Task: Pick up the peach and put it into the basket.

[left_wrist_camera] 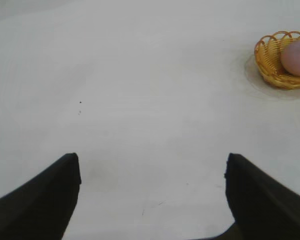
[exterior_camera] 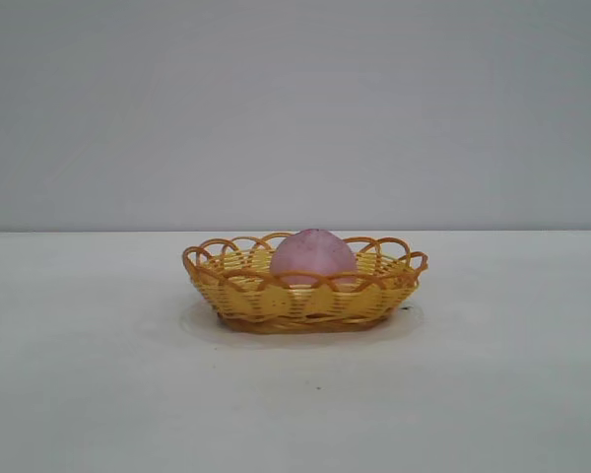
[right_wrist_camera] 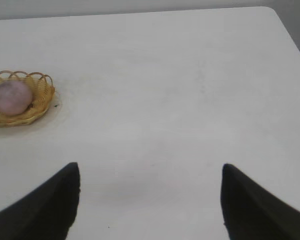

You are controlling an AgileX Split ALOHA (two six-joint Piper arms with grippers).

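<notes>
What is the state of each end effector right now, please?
Left end effector: open, empty, over bare table.
Right end effector: open, empty, away from the basket.

Peach (exterior_camera: 312, 254) inside basket (exterior_camera: 276, 301)

A white table (exterior_camera: 98, 374) carries only the basket (exterior_camera: 238, 296), near its middle.
</notes>
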